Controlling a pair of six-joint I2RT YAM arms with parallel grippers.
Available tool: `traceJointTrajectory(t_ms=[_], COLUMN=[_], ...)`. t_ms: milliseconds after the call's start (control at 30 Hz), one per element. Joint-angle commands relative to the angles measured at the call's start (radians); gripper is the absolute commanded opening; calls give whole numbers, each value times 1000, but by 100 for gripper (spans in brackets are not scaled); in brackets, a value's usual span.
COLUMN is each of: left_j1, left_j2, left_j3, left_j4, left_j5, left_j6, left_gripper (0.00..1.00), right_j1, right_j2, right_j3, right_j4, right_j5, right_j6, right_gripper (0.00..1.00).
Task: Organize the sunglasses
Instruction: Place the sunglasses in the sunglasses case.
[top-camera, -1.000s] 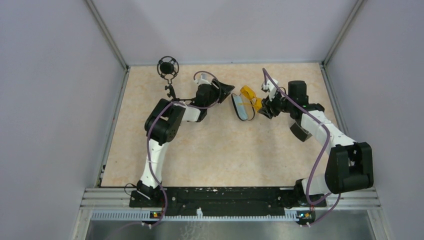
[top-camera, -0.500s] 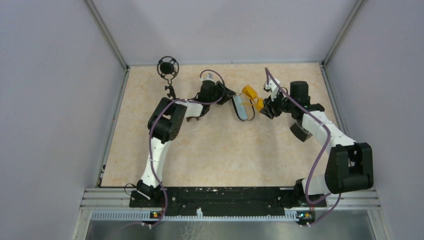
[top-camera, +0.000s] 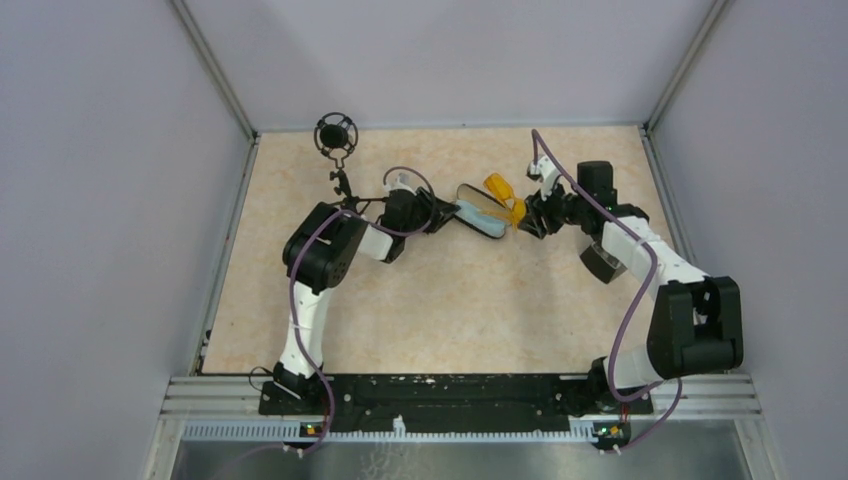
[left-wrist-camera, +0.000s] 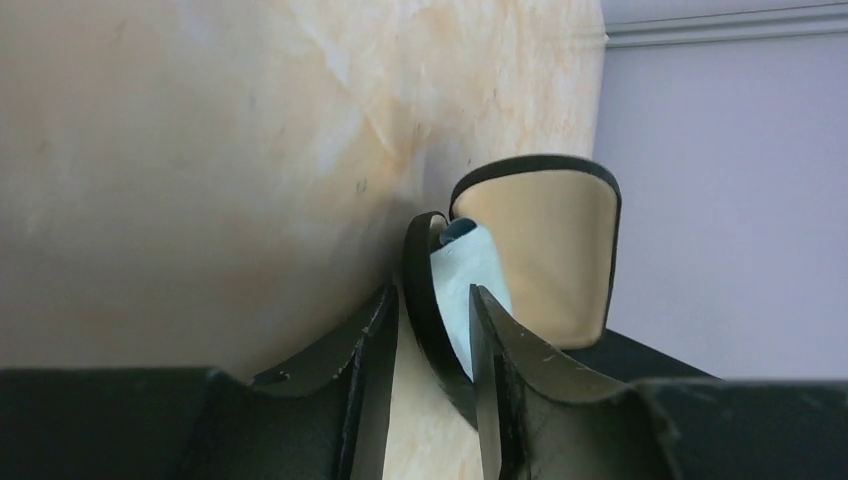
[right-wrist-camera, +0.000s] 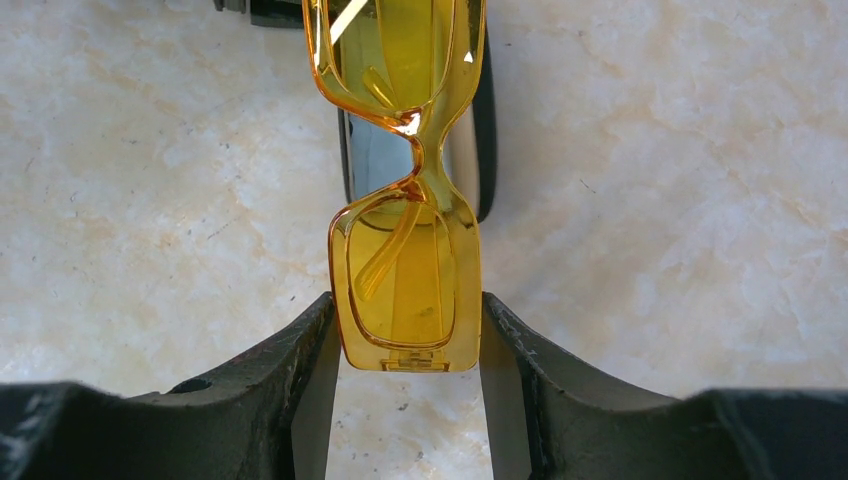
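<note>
The sunglasses (right-wrist-camera: 405, 270) are at the far centre of the table (top-camera: 420, 310), folded, with one orange lens end seated between the two fingers of the right tool (right-wrist-camera: 405, 325). Both fingers (right-wrist-camera: 310, 370) bear against the sides of that lens, so the right tool is pinching the sunglasses. In the right wrist view the free lens end extends over the edge of the black case (right-wrist-camera: 487, 150); contact between the two cannot be determined. In the top view the sunglasses (top-camera: 503, 200) lie just right of the open case (top-camera: 480, 212), with the right tool (top-camera: 530, 215) directly beside them. The case holds a light blue cloth (top-camera: 478, 208) against its tan lining. The left tool (left-wrist-camera: 430, 300) straddles the near wall of the case (left-wrist-camera: 540, 250) and the cloth (left-wrist-camera: 465, 270): one finger stands outside the wall, with a sliver of table visible between them, and the other lies against the cloth. The left tool is not yet clamped on the wall.
</note>
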Motion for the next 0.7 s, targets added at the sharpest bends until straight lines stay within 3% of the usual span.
traceJointTrajectory(t_ms=[0, 400, 667], left_j1=[-10, -22, -22], left_j2=[-57, -94, -89], left_j3=[-107, -220, -241], left_j4=[155, 254, 288], left_j5=[-31, -36, -22], left_j6=[-76, -98, -94], left_gripper=[40, 39, 36], right_j1=[27, 104, 122], right_j2=[-1, 57, 247], right_j3=[75, 147, 409], right_j4=[-23, -45, -296], right_j5=[10, 63, -9], right_j6=[17, -39, -337], right_gripper=[9, 7, 6])
